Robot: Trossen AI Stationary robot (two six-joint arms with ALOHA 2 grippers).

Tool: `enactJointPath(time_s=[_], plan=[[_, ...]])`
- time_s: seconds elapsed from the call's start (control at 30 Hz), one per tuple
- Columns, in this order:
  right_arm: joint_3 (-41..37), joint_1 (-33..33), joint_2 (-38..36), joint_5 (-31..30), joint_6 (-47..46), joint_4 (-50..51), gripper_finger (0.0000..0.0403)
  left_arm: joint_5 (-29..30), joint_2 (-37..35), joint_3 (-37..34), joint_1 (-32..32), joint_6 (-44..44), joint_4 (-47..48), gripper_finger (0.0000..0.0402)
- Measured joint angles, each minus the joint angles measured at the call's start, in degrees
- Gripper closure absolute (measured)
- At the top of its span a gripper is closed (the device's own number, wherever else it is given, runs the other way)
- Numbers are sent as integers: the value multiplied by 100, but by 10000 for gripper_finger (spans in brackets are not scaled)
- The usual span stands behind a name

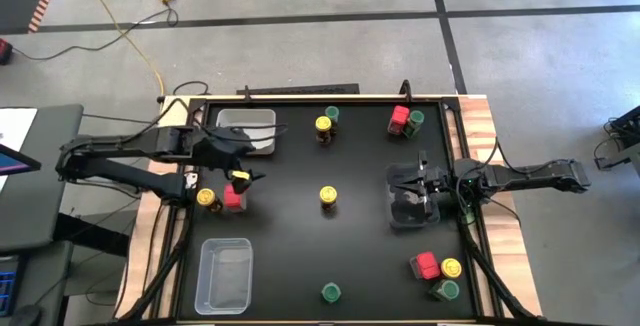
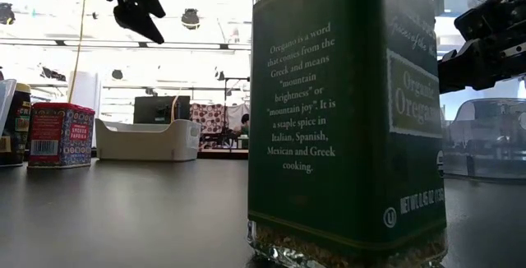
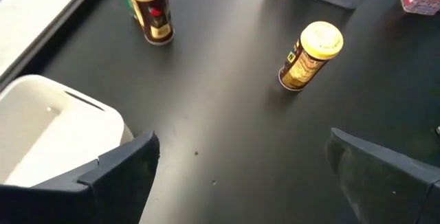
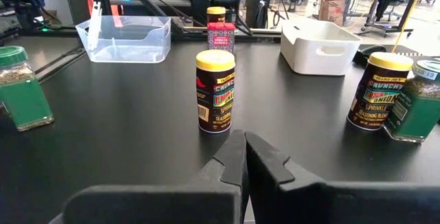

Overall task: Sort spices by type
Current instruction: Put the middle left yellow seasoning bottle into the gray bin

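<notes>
Spices upright in clusters: yellow jar [image 1: 328, 197] alone mid-table, green jar [image 1: 330, 292] alone near front edge, red tins [image 1: 233, 195] in mixed groups.

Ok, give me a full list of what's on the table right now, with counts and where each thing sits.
Places as seen in the high view.
Yellow-lid jars: four, dark; top middle, centre, left edge, bottom right.
Green-lid jars: four, green; top middle, top right, bottom middle, bottom right.
Red tins: three, red; left, top right, bottom right.
White bin: one, top left.
Clear bins: two; bottom left, right side.
Left tool: open, beside the white bin.
Right tool: shut, over the right clear bin.
</notes>
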State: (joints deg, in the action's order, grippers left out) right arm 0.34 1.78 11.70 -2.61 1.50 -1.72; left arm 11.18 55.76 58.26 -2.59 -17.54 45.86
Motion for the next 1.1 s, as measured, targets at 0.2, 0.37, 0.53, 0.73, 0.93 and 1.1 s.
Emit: enactJointPath(time_s=[0.2, 0.37, 0.53, 0.73, 0.93, 1.1], plan=[[0, 0, 0, -1, 1, 0, 367, -2, 278, 0, -2, -268, 25, 4], [0, 0, 0, -2, 0, 2, 367, -64, 411, 0, -2, -1137, 471, 4], [0, 0, 2, 0, 0, 2, 367, 31, 451, 0, -4, -1753, 1199, 4], [0, 0, 0, 0, 2, 0, 367, 56, 457, 0, -4, -1982, 1466, 4], [0, 0, 0, -1, 0, 1, 367, 154, 460, 0, -4, -1780, 1522, 4], [0, 0, 0, 0, 0, 0, 367, 156, 460, 0, -4, -883, 1521, 4]])
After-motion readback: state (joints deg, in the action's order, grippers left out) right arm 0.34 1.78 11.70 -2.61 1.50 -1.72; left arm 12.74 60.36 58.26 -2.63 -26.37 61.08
